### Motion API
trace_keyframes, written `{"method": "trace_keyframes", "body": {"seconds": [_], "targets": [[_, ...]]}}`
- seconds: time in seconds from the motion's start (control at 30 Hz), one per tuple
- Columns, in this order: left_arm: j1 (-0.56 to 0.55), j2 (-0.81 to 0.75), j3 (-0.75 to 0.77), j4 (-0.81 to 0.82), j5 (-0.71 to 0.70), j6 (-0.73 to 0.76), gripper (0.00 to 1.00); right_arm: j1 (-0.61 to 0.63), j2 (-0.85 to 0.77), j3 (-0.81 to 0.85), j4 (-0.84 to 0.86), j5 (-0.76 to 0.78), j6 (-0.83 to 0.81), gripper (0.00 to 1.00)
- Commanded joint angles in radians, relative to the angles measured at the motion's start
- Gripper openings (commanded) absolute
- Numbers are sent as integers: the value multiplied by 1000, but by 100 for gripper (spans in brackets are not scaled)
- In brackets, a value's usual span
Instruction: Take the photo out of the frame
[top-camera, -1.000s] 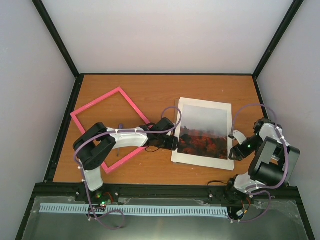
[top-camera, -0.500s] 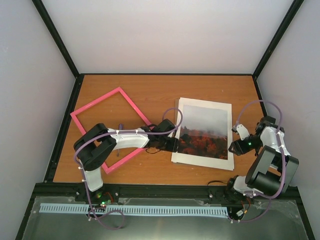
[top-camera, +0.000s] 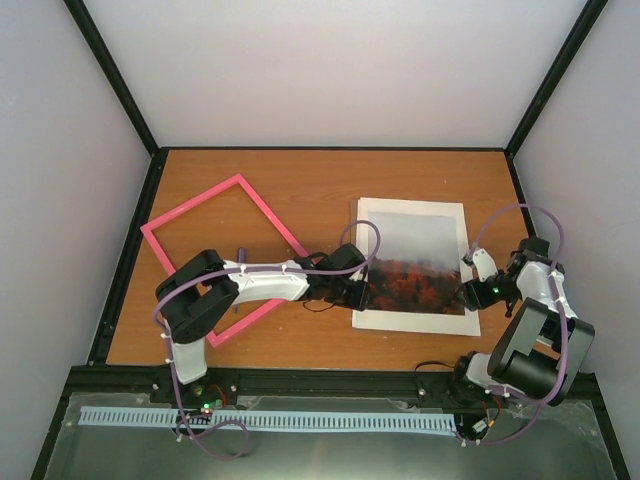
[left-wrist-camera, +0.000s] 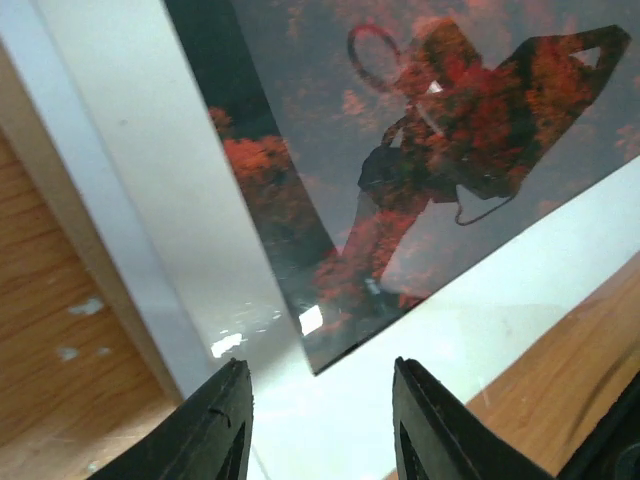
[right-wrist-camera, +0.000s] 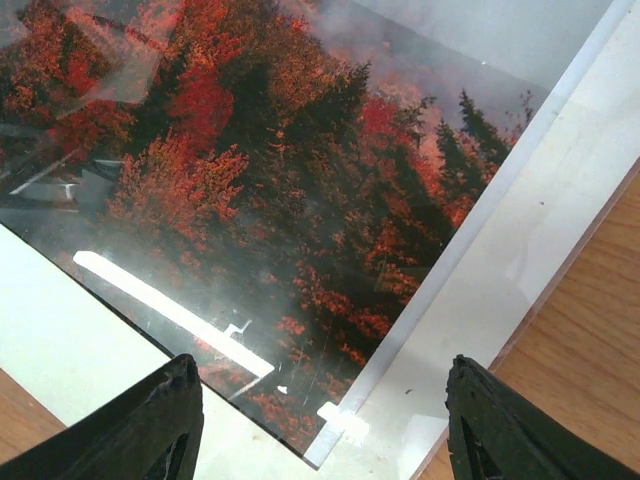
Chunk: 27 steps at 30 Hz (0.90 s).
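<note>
Glossy rectangular photo (top-camera: 420, 250), pink frame (top-camera: 190, 203) apart, left gripper (left-wrist-camera: 318, 375), right gripper (right-wrist-camera: 322, 370) spread, empty

No readable text, label, brand, number or sign anywhere.

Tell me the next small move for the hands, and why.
Probably lower the left hand and pinch the near-left corner of the white mat to draw it off the photo. The pink frame already lies apart, empty, on the left. The photo lies under the mat, and the left hand and right hand hang open above its near corners.
</note>
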Motion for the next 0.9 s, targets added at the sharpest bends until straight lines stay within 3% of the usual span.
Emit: {"method": "trace_keyframes", "body": {"seconds": [0.0, 0.2, 0.43, 0.87], "targets": [[-23, 10, 51, -12, -4, -22, 38, -5, -19, -25, 29, -24, 7, 66], [-27, 53, 82, -9, 10, -21, 38, -5, -15, -35, 32, -24, -2, 66], [-31, 56, 108, -109, -97, -48, 44, -5, -37, -38, 27, -19, -18, 66], [-32, 62, 77, -85, -52, -55, 45, -5, -38, -45, 23, -30, -23, 66]]}}
